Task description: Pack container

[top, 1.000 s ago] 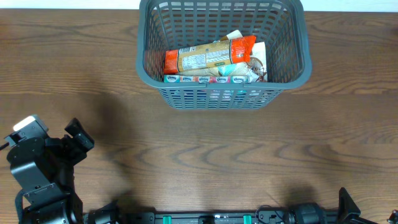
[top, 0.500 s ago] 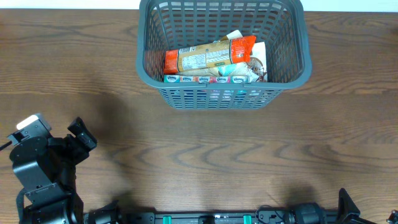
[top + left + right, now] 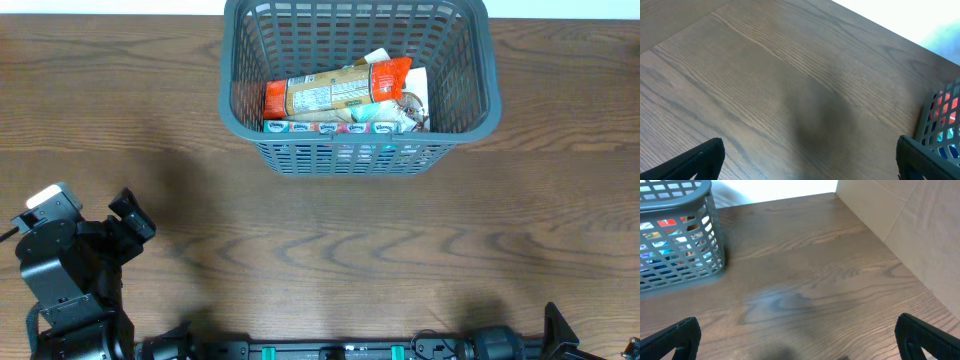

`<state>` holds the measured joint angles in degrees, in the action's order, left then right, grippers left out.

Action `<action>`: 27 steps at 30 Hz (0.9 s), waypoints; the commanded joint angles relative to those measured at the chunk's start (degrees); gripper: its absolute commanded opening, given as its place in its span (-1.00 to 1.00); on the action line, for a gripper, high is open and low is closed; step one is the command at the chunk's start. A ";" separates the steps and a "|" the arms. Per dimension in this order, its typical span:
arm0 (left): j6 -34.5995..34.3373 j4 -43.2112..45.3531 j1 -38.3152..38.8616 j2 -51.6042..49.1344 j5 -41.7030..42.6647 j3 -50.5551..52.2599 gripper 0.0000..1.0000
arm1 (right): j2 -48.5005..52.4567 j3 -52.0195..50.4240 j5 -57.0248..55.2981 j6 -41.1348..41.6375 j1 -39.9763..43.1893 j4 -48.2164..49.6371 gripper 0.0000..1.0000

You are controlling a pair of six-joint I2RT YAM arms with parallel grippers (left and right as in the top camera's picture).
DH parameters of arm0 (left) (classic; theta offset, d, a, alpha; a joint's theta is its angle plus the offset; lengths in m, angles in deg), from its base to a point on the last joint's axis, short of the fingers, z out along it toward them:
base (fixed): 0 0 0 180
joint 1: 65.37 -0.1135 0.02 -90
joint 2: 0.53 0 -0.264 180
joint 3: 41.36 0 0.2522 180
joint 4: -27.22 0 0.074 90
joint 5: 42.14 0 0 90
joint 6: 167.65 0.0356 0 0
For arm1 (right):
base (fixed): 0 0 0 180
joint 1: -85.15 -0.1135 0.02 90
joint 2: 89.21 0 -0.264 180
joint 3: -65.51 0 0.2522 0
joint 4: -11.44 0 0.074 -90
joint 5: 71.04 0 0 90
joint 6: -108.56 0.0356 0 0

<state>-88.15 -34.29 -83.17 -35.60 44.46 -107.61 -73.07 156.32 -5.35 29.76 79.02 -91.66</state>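
One container, far from left hand

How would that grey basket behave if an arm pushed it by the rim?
The basket would probably slide rather than tip: it looks wide, low, and weighted by snack packets on its floor. Its thick rim and lattice walls suggest fairly stiff plastic.

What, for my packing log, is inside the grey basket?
In the basket, an orange-ended snack packet lies on top; a row of small colourful packs sits along the near wall, a white wrapper at right. Anything beneath them is covered.
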 commanded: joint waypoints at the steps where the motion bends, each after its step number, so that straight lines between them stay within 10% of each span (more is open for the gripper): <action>1: -0.13 0.07 0.26 0.24 -0.07 0.37 0.97 | -0.24 -0.46 -0.79 0.55 0.17 0.00 0.99; 11: -0.13 0.07 0.26 0.24 -0.07 0.37 0.97 | -3.28 -3.85 0.55 0.52 1.29 22.62 0.98; 27: -0.13 0.07 0.26 0.24 -0.07 0.37 0.97 | -15.56 -38.64 20.06 0.55 5.27 69.42 0.99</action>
<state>-88.15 -34.29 -83.17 -35.60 44.48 -107.55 -87.76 122.64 8.11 30.13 83.85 -25.48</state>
